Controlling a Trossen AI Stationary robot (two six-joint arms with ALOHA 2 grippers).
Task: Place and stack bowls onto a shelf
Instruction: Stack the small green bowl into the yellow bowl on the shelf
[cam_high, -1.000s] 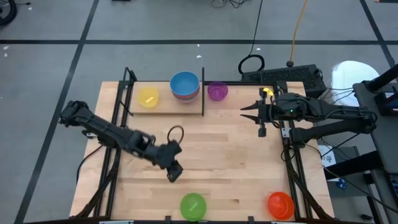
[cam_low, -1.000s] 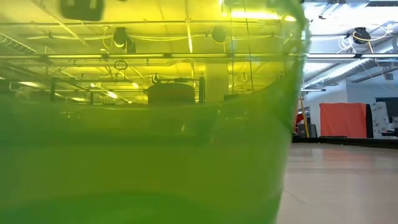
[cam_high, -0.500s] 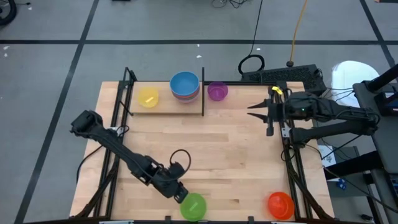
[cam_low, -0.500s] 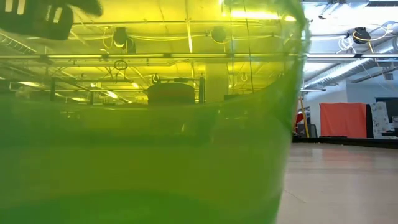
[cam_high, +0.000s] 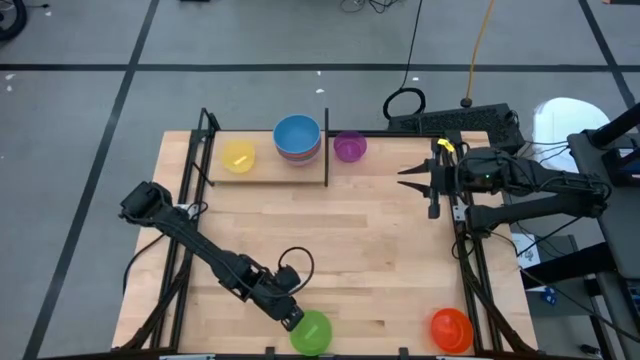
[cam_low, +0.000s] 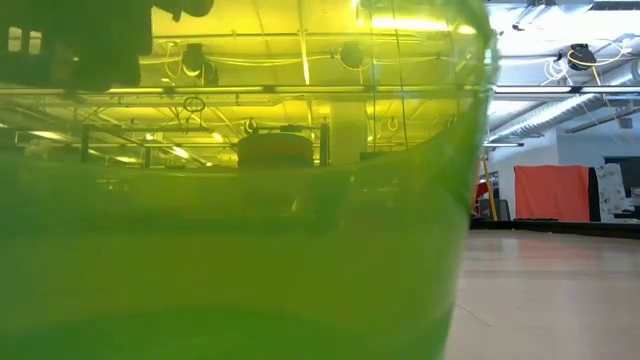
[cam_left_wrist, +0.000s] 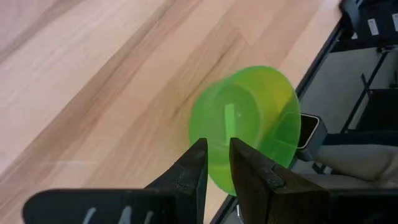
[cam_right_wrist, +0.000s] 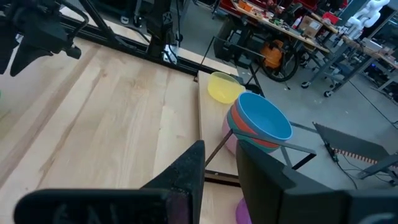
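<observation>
The left end effector (cam_high: 291, 318) has moved from the middle of the table (cam_high: 380, 230) to the green bowl (cam_high: 311, 331) at the near edge, fingers a little apart and holding nothing, so a grab looks next, while the right end effector (cam_high: 404, 177) waits.

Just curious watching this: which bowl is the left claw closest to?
The green bowl at the table's front edge; the left gripper is right at its rim.
</observation>
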